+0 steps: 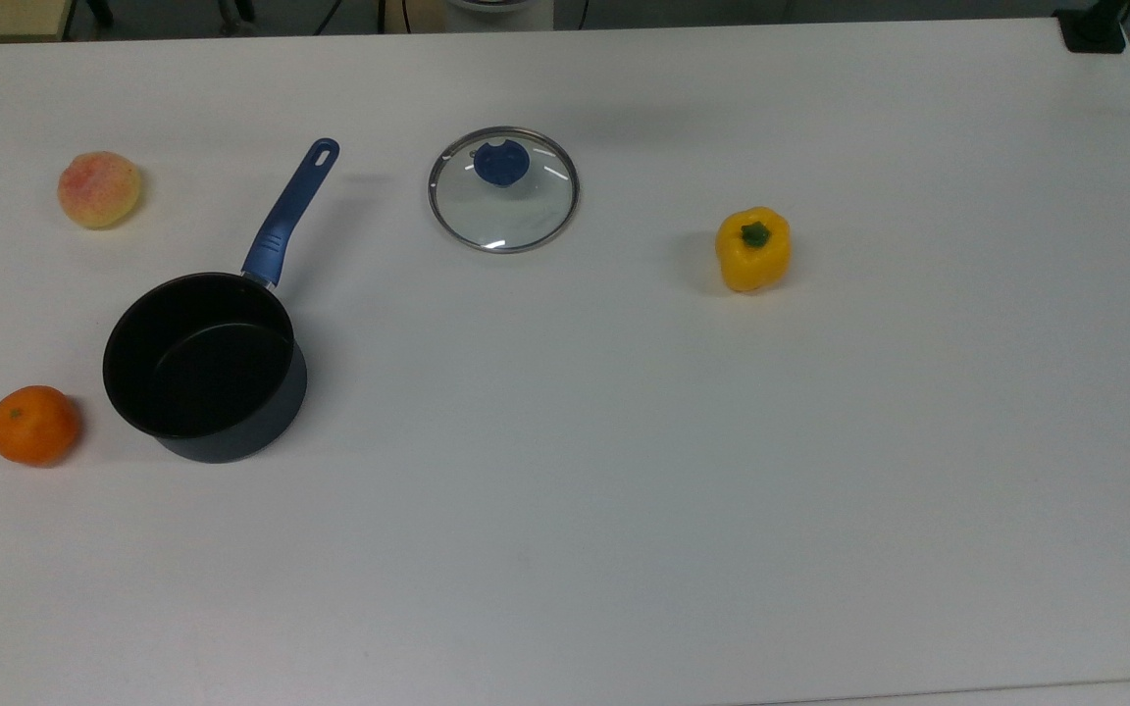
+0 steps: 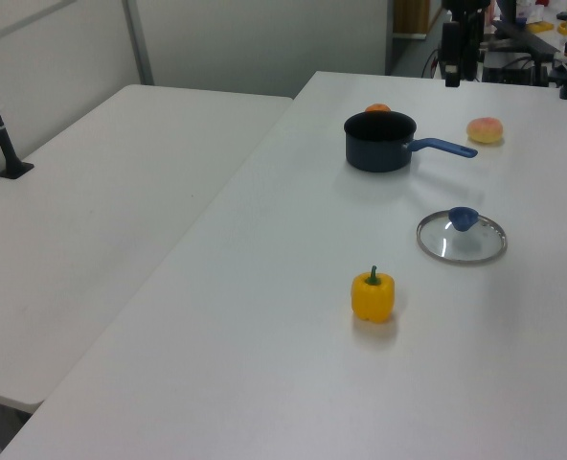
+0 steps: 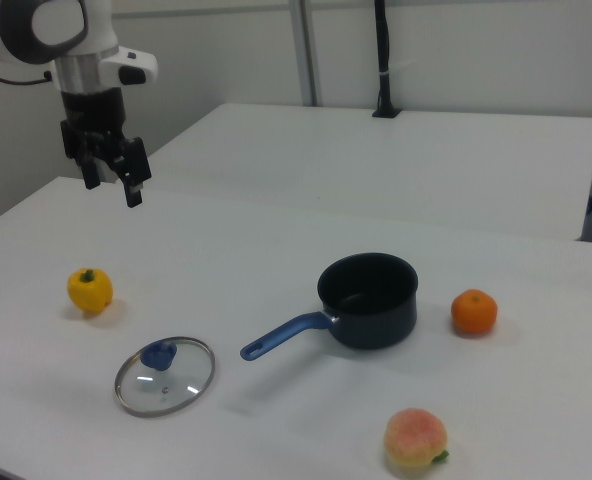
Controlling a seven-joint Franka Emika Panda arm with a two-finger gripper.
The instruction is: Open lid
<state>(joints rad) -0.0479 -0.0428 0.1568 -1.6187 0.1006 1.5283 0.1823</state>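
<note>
The lid point(image 1: 506, 208), clear glass with a metal rim and a blue knob point(image 1: 500, 163), lies flat on the white table, apart from the black saucepan point(image 1: 202, 368). The pan stands uncovered and empty, its blue handle point(image 1: 287, 211) pointing toward the top view's upper right. In the right view my gripper point(image 3: 112, 188) hangs open high above the table, well above and behind the lid point(image 3: 165, 375), holding nothing. The left view has the gripper point(image 2: 453, 75) at its top edge, far above the lid point(image 2: 462, 237) and the pan point(image 2: 379, 142).
A yellow bell pepper point(image 1: 753, 249) stands to the top view's right of the lid. A peach point(image 1: 99, 188) lies at the top view's upper left and an orange point(image 1: 33, 425) beside the pan. A second table point(image 2: 92, 220) adjoins on the left view's left.
</note>
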